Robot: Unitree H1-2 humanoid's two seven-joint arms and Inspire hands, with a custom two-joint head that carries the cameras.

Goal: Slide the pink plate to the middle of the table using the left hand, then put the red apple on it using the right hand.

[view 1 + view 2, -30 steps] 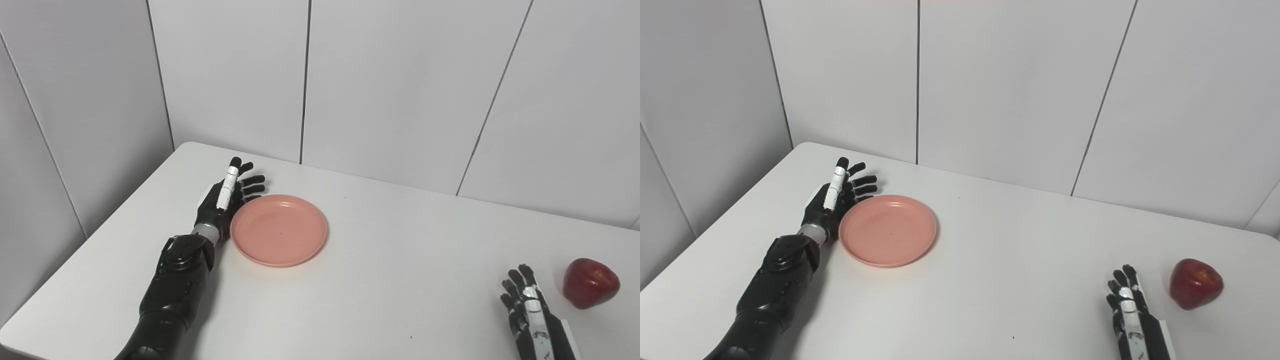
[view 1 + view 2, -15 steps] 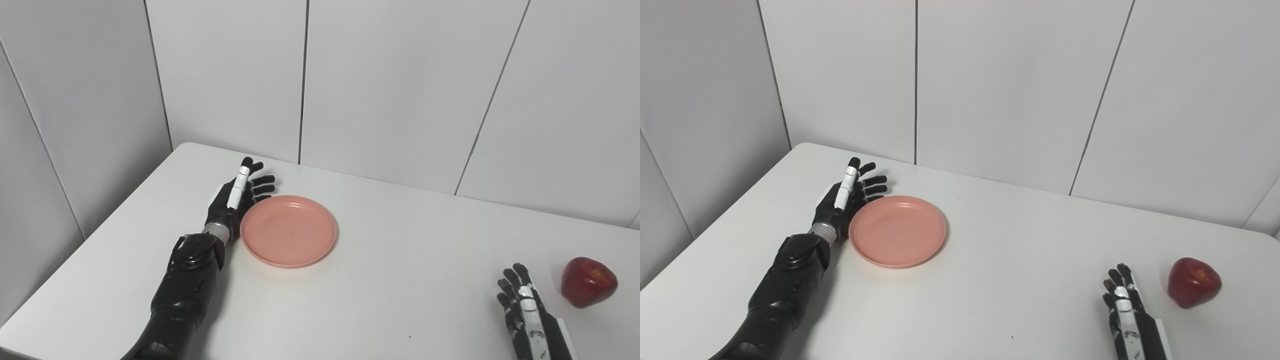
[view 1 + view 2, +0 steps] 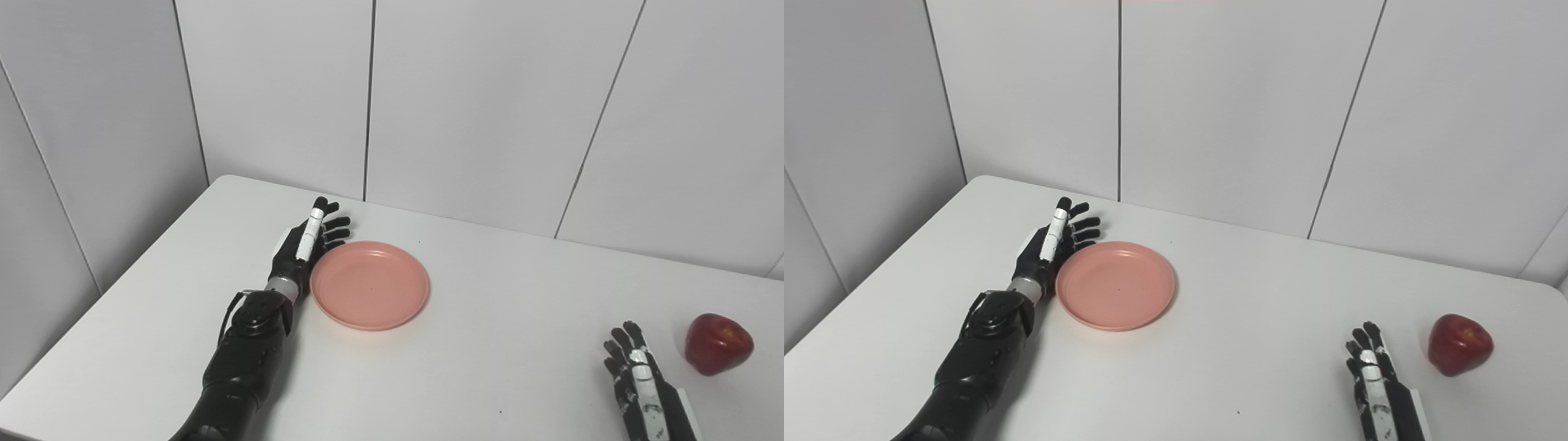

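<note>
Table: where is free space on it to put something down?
Bare table lies between the pink plate and the right hand. It is crowded where the left hand meets the plate, and near the red apple.

Left hand [image 3: 303, 250] stands on edge with fingers extended; right hand [image 3: 637, 380] lies flat, fingers apart.

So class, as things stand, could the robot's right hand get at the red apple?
Probably yes: the open right hand lies beside the shiny red apple, with only bare white table between them.
</note>
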